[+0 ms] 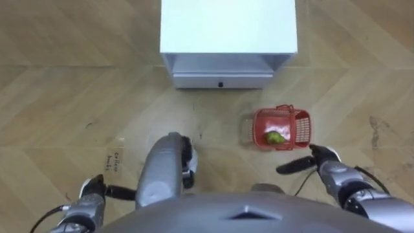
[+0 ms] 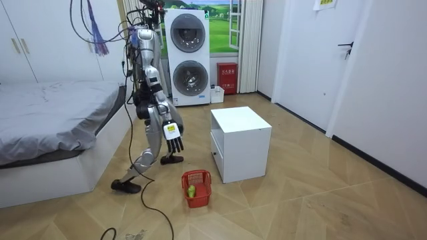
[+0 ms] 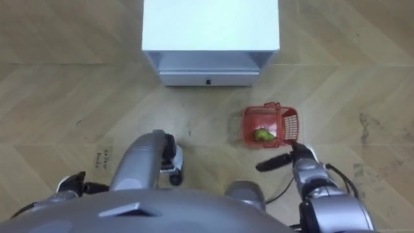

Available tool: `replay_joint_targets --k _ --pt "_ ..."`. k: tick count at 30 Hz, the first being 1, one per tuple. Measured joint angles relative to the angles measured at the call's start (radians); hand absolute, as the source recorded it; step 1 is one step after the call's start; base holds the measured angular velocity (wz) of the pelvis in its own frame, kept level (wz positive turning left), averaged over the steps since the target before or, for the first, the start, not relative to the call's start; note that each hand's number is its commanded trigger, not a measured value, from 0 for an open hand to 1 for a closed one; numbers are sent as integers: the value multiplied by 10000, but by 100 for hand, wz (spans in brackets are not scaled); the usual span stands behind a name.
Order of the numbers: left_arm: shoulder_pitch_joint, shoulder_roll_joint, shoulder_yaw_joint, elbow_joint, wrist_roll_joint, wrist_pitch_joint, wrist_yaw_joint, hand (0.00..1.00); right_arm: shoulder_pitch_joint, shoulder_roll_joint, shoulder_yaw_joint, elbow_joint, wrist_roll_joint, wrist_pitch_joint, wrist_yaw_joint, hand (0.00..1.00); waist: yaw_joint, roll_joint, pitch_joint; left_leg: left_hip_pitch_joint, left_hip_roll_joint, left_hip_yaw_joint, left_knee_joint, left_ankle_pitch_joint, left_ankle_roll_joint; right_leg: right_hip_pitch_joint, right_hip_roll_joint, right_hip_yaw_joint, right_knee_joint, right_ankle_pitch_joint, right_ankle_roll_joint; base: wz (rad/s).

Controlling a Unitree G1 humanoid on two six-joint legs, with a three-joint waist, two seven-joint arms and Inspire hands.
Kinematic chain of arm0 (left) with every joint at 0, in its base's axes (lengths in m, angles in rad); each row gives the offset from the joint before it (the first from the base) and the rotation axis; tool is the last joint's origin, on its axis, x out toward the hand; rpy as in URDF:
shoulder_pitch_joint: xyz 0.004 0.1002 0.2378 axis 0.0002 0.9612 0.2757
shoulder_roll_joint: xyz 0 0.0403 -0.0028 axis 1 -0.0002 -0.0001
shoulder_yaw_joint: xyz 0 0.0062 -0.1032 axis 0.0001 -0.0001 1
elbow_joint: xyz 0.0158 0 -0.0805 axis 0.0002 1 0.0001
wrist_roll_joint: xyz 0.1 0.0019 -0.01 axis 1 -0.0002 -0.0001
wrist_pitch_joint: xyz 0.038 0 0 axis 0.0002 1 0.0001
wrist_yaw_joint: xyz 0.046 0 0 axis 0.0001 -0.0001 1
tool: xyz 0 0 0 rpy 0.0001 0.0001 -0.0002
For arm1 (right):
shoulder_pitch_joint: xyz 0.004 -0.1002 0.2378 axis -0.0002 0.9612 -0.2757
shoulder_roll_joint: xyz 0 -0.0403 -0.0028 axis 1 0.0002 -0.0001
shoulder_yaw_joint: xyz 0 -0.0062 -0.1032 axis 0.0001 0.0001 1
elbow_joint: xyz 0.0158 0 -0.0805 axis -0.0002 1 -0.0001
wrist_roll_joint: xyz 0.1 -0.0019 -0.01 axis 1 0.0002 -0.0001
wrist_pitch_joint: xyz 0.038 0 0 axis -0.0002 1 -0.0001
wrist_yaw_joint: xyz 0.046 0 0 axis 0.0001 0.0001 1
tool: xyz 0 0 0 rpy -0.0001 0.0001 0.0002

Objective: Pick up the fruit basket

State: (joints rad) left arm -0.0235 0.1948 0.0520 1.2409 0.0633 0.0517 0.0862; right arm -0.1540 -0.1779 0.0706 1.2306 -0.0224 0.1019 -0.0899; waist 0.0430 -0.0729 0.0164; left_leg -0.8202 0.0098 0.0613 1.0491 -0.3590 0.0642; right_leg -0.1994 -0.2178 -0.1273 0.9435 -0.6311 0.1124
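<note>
fruit basket: the fruit basket sits on the floor, just off the front right corner of the white cabinet, on the robot's right, with one green fruit inside.
right robot hand: the right robot hand hangs near the basket's near side, not touching it, fingers straight and apart, holding nothing.
left robot hand: the left robot hand is low at the robot's left side, well apart from the basket; it is open.
stance: in the room view the robot is upright between the bed and the cabinet, and the basket lies by its feet, well below the hanging hand.
risk, reach: it likely needs a deep bend to one side, and leaning that far could upset its balance.
risk, handle: i cannot tell how the handle lies; fingers that close on the rim or on air would leave the basket where it is.
risk, nudge: the basket looks light, so a straight finger striking its wall could slide or tip it and roll the fruit out.
risk, cabinet: the cabinet is close, so a knee or arm could knock it while bending.
</note>
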Motion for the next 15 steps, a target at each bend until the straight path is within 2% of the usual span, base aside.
replay_joint_targets --k 1,2,3,4,6,7,9,11,12,14,15 --pt "-118 12 -19 43 -203 -92 23 0 -104 41 -64 14 112 -64 -29 0 23 -37 45 -310 -66 -54 320 -76 -27 -264 -87 -79 488 -261 -61 41" --pt "-286 31 -24 186 -440 -203 179 0 -294 122 -70 34 339 -177 -73 0 113 -46 75 -886 -75 -178 1060 -231 -36 -794 -196 -134 1618 -490 -90 19" --pt "-453 35 -58 442 -597 -230 350 0 -403 185 -91 80 466 -282 -82 0 115 -36 79 -1217 -163 -283 1723 -600 -44 -1255 -320 -114 2935 -506 -98 24" --pt "-509 35 -153 534 -629 -229 442 0 -410 198 -145 64 518 -317 -88 0 86 -45 73 -1328 -285 -326 1976 -913 -45 -1444 -409 -77 3555 -506 -98 45" --pt "-572 28 -384 549 -743 -447 711 0 -409 183 -268 -163 608 -396 -292 0 104 -89 74 -2028 -613 -226 3479 -1611 145 -2186 -805 262 5979 -506 -99 44" --pt "-566 31 -391 586 -756 -509 809 0 -413 180 -318 -293 611 -431 -334 0 106 -103 73 -2200 -641 -144 3841 -1771 214 -2346 -911 353 6529 -506 -100 29" --pt "-612 52 -654 857 -1052 -654 1255 0 -489 189 -683 -447 607 -809 -563 0 -37 -84 95 -2784 -989 122 5174 -2282 456 -2775 -1313 688 8433 -506 -101 36" --pt "-611 97 -910 975 -1472 -773 1589 0 -603 231 -739 -528 679 -923 -793 0 -152 -65 132 -3144 -1187 272 6010 -2606 593 -2963 -1399 1022 9576 -506 -102 36" --pt "-598 140 -1035 985 -1710 -868 1781 0 -588 248 -738 -697 816 -942 -876 0 -216 -122 136 -3357 -1333 407 6436 -2745 655 -3072 -1515 1205 10259 -506 -102 36" --pt "-570 169 -1140 975 -1911 -990 2014 0 -588 260 -739 -1032 961 -962 -1112 0 -403 -210 177 -3617 -1532 558 6981 -2872 662 -3127 -1654 1450 11075 -506 -102 38" --pt "-563 172 -1145 970 -2093 -1064 2186 0 -588 283 -749 -1317 961 -969 -1288 0 -505 -312 162 -3811 -1619 639 7243 -2919 615 -3231 -1697 1575 11535 -506 -102 37"
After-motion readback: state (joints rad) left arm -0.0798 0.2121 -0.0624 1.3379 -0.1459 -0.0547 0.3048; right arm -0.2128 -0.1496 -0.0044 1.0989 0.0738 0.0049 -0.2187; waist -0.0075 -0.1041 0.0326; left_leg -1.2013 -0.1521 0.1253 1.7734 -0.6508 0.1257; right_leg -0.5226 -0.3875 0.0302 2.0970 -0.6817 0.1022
